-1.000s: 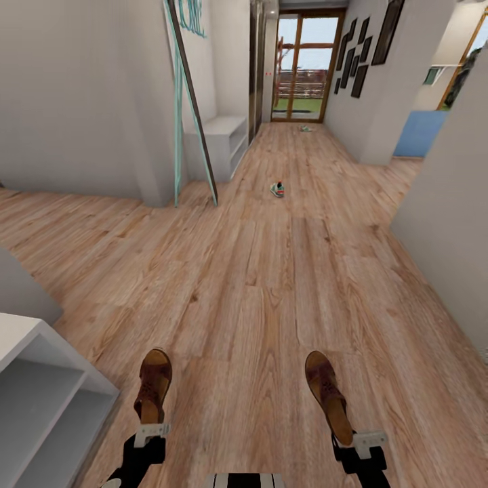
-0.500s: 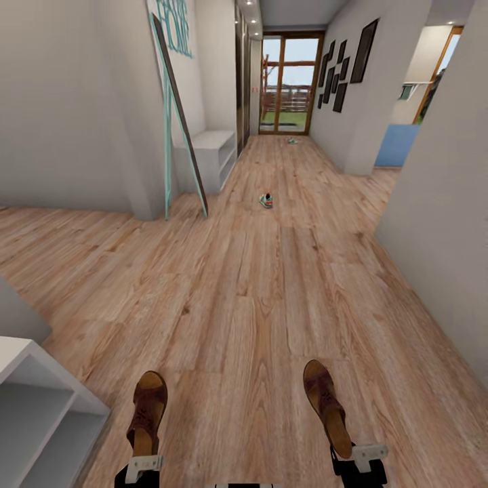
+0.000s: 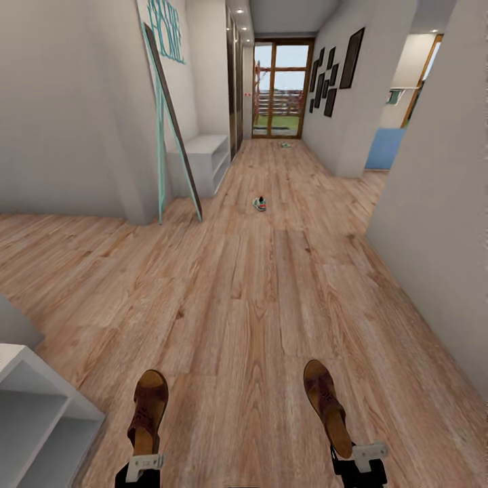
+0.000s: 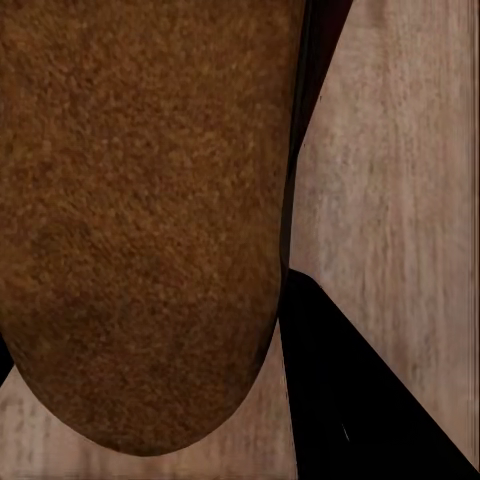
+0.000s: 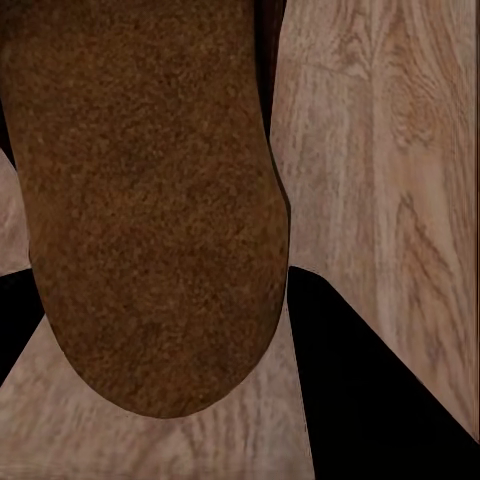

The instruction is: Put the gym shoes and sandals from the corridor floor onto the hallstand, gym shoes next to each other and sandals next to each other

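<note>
Your left claw (image 3: pixel 144 463) grips one sandal (image 3: pixel 148 411), your right claw (image 3: pixel 359 454) the other sandal (image 3: pixel 327 405) (both above floor (image 3: pixel 257 305)); a gym shoe (image 3: pixel 259 202) lies well ahead.

Dark-brown mottled sandals (image 3: pixel 148 411), light brown grained wood-plank floor (image 3: pixel 257 298), white-grey rack (image 3: pixel 207 159)

**View swinging right along the corridor**

The whole head picture is shifting, so the camera is moving rather than the things. The low white-grey shoe rack (image 3: pixel 207 159) and the white sneaker with green stripe (image 3: pixel 259 202) are sliding leftward in frame. The white open-shelf unit (image 3: pixel 41 420) at the lower corner is slipping outward. The left-held dark-brown sandal (image 3: pixel 149 410) is sitting lower in view.
</note>
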{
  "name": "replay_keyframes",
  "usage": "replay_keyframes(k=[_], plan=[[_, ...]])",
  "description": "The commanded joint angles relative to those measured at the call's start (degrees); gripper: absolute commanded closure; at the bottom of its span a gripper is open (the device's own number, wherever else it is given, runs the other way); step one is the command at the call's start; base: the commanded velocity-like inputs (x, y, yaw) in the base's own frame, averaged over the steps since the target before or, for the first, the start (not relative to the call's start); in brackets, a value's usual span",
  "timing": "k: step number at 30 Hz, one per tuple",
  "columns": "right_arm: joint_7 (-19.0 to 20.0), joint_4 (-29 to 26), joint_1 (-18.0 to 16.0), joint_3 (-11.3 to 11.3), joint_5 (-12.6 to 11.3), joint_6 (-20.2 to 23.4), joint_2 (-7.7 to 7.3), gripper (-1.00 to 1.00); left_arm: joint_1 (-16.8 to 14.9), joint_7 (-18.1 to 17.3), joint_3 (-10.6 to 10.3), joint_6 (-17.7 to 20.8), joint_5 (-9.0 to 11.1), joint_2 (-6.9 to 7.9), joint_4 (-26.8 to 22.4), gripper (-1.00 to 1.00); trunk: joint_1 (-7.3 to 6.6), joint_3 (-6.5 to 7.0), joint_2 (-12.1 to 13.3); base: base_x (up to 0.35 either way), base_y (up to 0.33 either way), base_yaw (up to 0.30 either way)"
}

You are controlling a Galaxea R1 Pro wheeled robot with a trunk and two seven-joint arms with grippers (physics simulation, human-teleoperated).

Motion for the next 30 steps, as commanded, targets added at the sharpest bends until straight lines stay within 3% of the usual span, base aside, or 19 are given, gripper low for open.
replay_keyframes(k=[1,9,30], plan=[[-0.49,0.04,-0.03,0.16,0.4,-0.05,0.0,1.0,-0.01,-0.33,0.5,-0.48,-0.72,-0.06,0.02,1.0,-0.03,-0.04,-0.02,-0.208,-0.122,-0.004],[-0.52,0.04,-0.03,0.13,0.4,-0.05,0.03,1.0,0.03,-0.25,0.46,-3.68,-0.7,-0.08,0.43,1.0,-0.03,-0.03,-0.02,-0.256,-0.159,0.052],[-0.49,0.11,-0.03,0.11,0.4,-0.05,0.15,1.0,0.03,-0.08,0.68,-3.75,-0.59,-0.08,0.63,1.0,-0.03,0.03,-0.02,-0.273,-0.172,0.268]])
